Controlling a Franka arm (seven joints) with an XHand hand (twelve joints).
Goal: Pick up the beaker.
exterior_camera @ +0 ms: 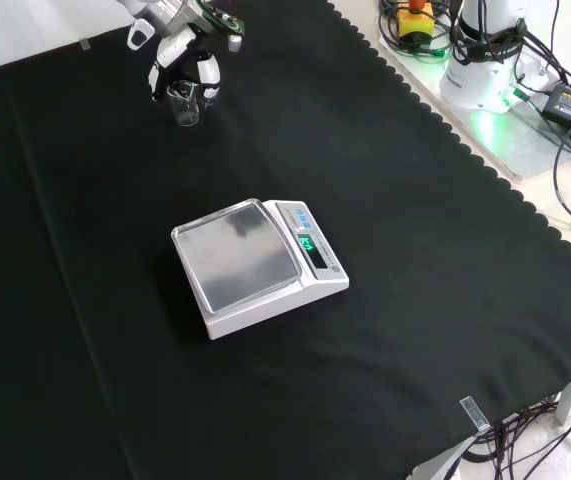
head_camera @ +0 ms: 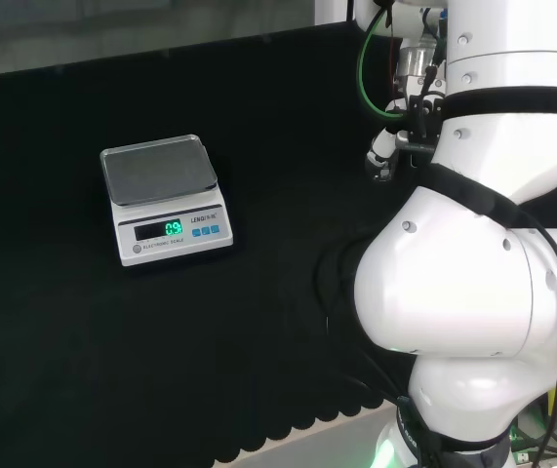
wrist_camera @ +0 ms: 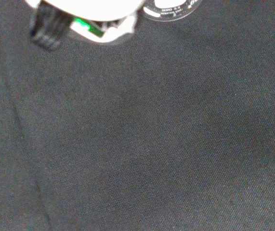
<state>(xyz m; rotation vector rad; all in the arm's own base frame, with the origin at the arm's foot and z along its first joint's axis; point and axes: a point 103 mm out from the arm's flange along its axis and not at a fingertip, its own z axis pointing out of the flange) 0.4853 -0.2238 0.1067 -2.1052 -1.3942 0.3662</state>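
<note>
Small clear beaker (exterior_camera: 186,104) at upper left of front view, likely light, slippery, fragile; best taken by its side wall, hand (exterior_camera: 187,62) fingers curled around it.

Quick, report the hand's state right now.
Hand: fingers curled round the beaker, which stands at the cloth's far end in the front view.

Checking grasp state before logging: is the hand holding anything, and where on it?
The hand has its fingers curled round the upper part of the small clear beaker, near the rim. Whether the beaker is off the cloth cannot be told.
</note>
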